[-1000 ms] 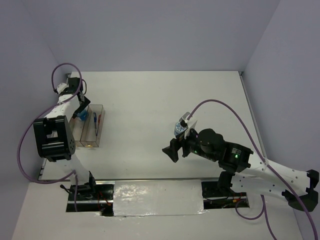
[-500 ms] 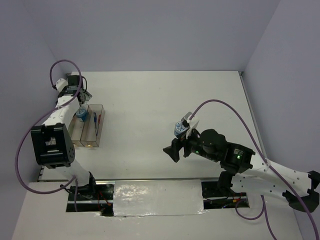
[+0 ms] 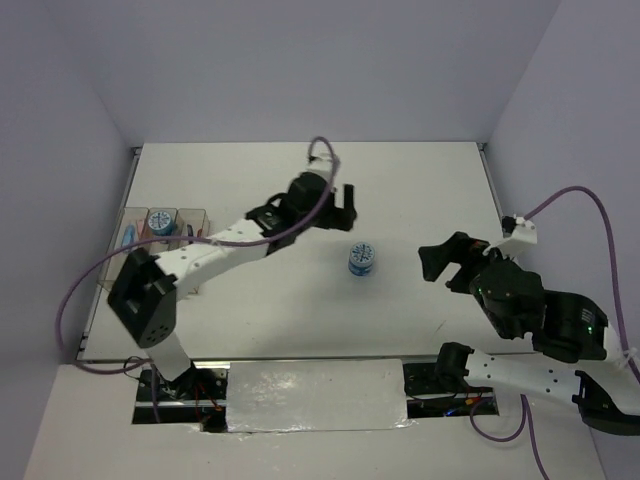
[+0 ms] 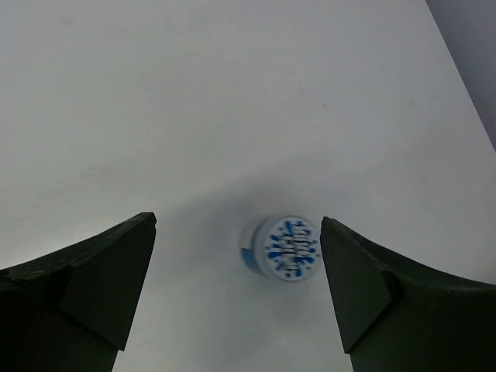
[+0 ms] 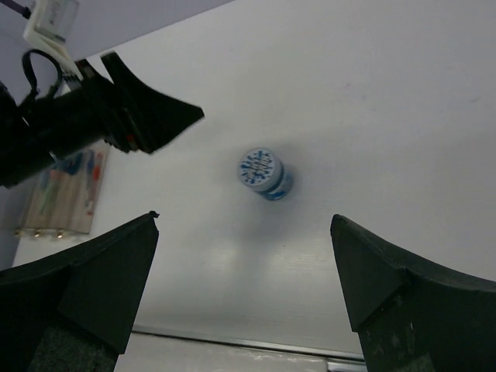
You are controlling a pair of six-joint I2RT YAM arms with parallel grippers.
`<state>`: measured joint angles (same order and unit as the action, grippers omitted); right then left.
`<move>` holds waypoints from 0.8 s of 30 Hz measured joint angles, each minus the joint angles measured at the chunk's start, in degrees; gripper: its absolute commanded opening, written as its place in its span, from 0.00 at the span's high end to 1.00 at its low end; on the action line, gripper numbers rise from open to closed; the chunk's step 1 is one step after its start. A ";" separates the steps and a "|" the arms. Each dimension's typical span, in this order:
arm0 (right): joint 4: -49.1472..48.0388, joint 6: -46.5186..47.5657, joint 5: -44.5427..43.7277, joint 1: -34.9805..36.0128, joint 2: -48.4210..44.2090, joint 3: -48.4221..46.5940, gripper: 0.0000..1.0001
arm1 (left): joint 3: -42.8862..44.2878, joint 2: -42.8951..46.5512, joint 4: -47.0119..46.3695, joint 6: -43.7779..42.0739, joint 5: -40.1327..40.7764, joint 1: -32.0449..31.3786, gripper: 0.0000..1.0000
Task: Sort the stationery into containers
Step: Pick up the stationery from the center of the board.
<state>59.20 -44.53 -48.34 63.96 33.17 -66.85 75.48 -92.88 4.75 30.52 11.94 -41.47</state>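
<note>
The blue roll [image 3: 363,258] stands upright on the table [image 3: 420,185]; patterned top up

The right gripper [image 5: 244,219] hangs over the white worktop [image 5: 372,101], its jaws spread wide with nothing between them. Ahead, about midway across the gap, a blue roll [image 5: 264,173] stands upright, its patterned white top showing. Beyond the left jaw, the left gripper [image 5: 167,124] points toward the roll without touching it. Further left sit the containers [image 5: 54,218], with blurred blue and red shapes inside.

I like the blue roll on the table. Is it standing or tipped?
Standing: the blue roll shows its patterned top facing up.
</note>
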 measured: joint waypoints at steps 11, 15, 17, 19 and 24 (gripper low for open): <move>11.26 0.79 -4.52 0.00 -9.05 -0.28 0.00 | 14.05 -21.55 3.10 -3.67 0.76 -11.91 0.01; 11.61 1.60 -4.79 0.00 -9.49 0.33 0.00 | 15.08 -22.47 4.68 -3.67 2.01 -12.00 0.01; 11.39 2.51 -4.57 0.00 -9.49 1.42 0.00 | 15.56 -22.86 5.07 -3.67 2.80 -12.00 0.01; 10.71 3.56 -4.24 0.00 -9.42 2.75 0.00 | 16.06 -23.52 5.38 -3.67 3.74 -11.98 0.01; 9.25 5.84 -3.08 0.00 -9.11 4.46 0.00 | 15.82 -25.53 5.95 -3.63 4.35 -12.04 0.04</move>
<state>68.45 -38.70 -51.42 63.96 24.05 -62.39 91.31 -118.41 10.70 26.89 16.29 -53.52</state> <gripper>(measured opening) 0.997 0.976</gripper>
